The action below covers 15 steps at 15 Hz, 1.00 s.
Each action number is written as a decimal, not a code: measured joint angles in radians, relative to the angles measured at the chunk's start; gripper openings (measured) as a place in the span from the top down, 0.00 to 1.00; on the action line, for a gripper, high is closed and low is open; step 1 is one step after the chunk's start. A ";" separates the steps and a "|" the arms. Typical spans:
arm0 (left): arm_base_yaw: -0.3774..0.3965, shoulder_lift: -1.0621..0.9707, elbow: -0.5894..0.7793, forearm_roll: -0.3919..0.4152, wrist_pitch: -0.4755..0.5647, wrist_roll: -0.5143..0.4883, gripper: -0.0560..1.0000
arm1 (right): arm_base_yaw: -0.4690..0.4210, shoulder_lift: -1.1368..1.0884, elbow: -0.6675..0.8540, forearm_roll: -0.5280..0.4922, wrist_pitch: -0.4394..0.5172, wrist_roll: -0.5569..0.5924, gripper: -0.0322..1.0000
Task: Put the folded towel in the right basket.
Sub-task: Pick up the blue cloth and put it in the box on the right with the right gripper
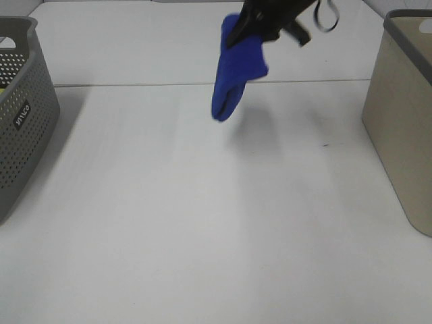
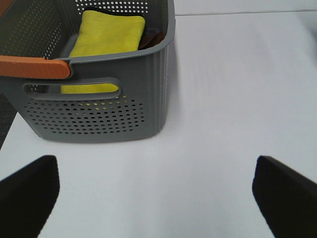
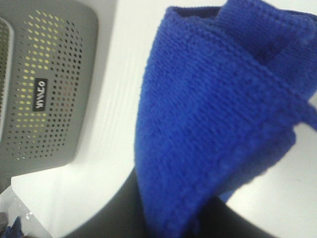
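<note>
A blue folded towel (image 1: 236, 67) hangs in the air over the back middle of the table, held by my right gripper (image 1: 260, 23), which is shut on its top. In the right wrist view the towel (image 3: 218, 114) fills most of the frame and partly hides the fingers. The beige right basket (image 1: 405, 108) stands at the table's right edge, well to the right of the towel. My left gripper (image 2: 156, 191) is open and empty above the table, in front of the grey left basket (image 2: 99, 109).
The grey perforated basket (image 1: 20, 115) stands at the left edge and holds a yellow towel (image 2: 106, 37). It also shows in the right wrist view (image 3: 44, 84). White table (image 1: 202, 223) between the baskets.
</note>
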 joint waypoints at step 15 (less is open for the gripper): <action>0.000 0.000 0.000 0.000 0.000 0.000 0.01 | -0.591 -0.394 0.296 -0.505 0.081 0.010 0.82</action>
